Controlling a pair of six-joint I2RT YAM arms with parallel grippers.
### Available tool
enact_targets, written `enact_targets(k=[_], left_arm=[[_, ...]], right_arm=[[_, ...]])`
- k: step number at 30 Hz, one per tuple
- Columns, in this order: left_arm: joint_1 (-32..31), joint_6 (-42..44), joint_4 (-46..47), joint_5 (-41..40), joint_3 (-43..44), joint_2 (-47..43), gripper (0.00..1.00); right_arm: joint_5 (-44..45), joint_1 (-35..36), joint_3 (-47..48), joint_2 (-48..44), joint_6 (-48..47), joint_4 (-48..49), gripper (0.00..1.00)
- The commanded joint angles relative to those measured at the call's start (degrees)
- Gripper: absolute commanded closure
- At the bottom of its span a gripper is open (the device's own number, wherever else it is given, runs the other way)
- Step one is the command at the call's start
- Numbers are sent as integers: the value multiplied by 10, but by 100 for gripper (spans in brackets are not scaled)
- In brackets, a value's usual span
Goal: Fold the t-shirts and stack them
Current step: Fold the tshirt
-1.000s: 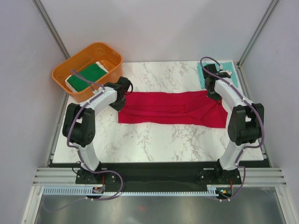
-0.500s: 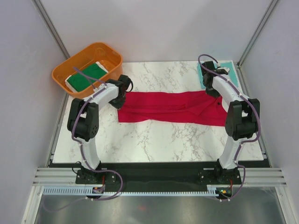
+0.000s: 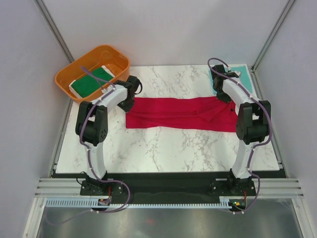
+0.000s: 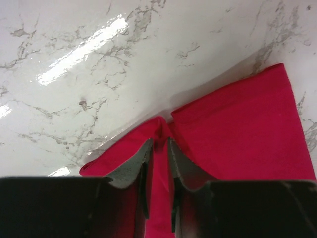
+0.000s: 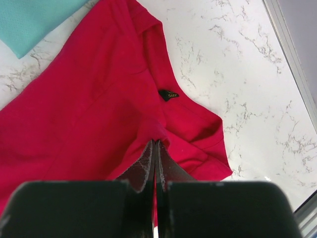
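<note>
Red t-shirt (image 3: 181, 114) lies in a long band across the marble table (image 3: 163, 144), apparently folded once lengthwise; cross folds and stacking remain. A ridge at the middle of its left edge sits between the slightly parted jaws of the left gripper (image 4: 158, 144); I cannot tell if they grip it. The right gripper (image 5: 155, 144) is pinched tight on cloth near the collar. The teal t-shirt (image 3: 243, 72) lies just beyond, and the green t-shirt (image 3: 91, 82) is in the orange tub (image 3: 64, 82).

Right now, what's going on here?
Both arms work the red t-shirt, spread across the table. The right gripper is shut on cloth near the collar; the left gripper has its jaws slightly apart over a ridge of cloth at the other end. A teal shirt lies nearby; a green shirt sits in the orange tub.
</note>
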Motion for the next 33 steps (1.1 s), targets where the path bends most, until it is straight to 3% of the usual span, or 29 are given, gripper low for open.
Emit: enact_targets(k=[1, 7, 14, 25, 28, 29, 33], left_arm=[[2, 43, -10, -13, 35, 9, 75], [-7, 108, -10, -46, 22, -38, 62], [-46, 128, -9, -93, -54, -109, 61], [-85, 114, -6, -36, -106, -85, 60], [-85, 137, 1, -14, -109, -71, 60], [-85, 151, 9, 4, -112, -73, 61], [-85, 270, 75, 80, -142, -103, 64]], right_arm=[[23, -1, 24, 11, -8, -1, 100], [28, -2, 17, 16, -3, -4, 100], [18, -6, 20, 10, 12, -11, 100], [-16, -14, 93, 59, -2, -7, 100], [-21, -14, 134, 73, -23, -18, 91], [-16, -16, 138, 68, -16, -38, 80], [-34, -37, 87, -4, 24, -61, 62]])
